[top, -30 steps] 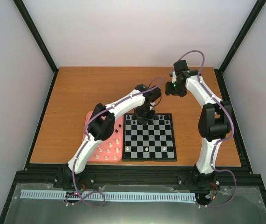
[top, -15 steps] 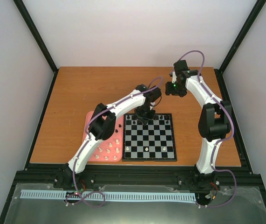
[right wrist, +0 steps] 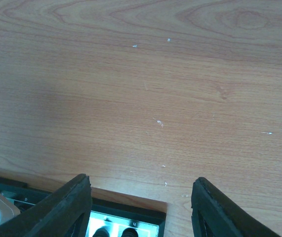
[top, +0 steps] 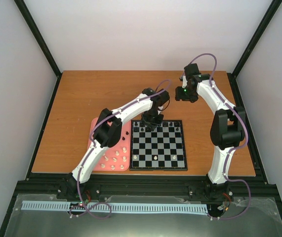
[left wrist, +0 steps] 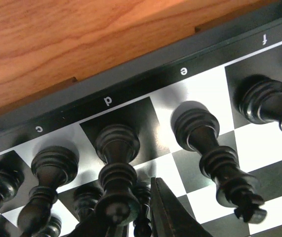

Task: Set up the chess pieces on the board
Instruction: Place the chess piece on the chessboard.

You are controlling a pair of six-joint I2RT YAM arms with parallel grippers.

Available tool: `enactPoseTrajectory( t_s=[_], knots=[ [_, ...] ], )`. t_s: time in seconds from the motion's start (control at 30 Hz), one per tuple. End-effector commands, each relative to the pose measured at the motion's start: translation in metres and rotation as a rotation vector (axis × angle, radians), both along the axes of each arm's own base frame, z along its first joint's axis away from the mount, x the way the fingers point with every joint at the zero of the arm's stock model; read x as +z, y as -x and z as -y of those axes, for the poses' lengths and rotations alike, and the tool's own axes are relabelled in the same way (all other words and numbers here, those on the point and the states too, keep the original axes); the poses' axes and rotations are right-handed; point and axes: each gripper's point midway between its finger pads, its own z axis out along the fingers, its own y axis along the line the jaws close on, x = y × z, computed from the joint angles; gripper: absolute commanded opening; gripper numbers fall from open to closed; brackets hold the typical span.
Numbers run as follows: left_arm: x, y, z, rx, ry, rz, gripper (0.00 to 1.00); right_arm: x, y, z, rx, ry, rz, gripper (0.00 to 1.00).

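The board (top: 161,144) lies at the table's middle, its border also in the left wrist view (left wrist: 131,89). Black chess pieces (top: 166,123) stand along its far rows. In the left wrist view they stand on the squares c (left wrist: 52,165), d (left wrist: 115,148), e (left wrist: 200,133) and f (left wrist: 261,98). My left gripper (top: 151,120) (left wrist: 123,210) hangs low over the far edge, its fingers (left wrist: 173,212) either side of a small pawn in front of the d piece, with a gap showing. My right gripper (top: 185,94) (right wrist: 138,197) is open and empty above bare wood beyond the board's far right corner (right wrist: 131,222).
A pink tray (top: 97,129) left of the board holds several cream-white pieces (top: 116,159). Three cream-white pieces (top: 155,157) stand on the board's near rows. Black frame posts run along the table's sides.
My left gripper has drawn back a little toward the far edge of the board. The right arm has barely moved.
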Motion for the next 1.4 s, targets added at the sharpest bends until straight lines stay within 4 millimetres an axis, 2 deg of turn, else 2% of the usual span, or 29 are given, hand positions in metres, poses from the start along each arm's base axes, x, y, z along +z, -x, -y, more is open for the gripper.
enactPoseTrajectory(
  t_s=[0.0,0.4,0.8,1.17,1.3,1.37],
  knots=[
    [0.005,-0.013,0.003,0.021,0.025,0.028,0.15,0.007,-0.004,0.003,0.000,-0.003,0.016,0.56],
    [0.004,-0.008,0.011,0.012,0.065,-0.008,0.15,0.007,-0.005,0.003,0.001,-0.004,0.014,0.56],
    [0.009,-0.012,0.013,0.015,0.075,0.014,0.16,0.006,-0.004,0.002,0.002,-0.006,0.012,0.56],
    [0.050,-0.020,0.005,0.022,0.074,0.104,0.24,0.009,-0.003,0.001,0.006,-0.015,0.016,0.56],
    [0.079,-0.019,-0.006,0.034,0.061,0.155,0.24,0.011,-0.003,0.001,0.007,-0.014,0.020,0.56],
    [0.100,-0.021,-0.016,0.041,0.053,0.210,0.29,0.011,-0.003,0.002,0.007,-0.012,0.020,0.56]
  ],
)
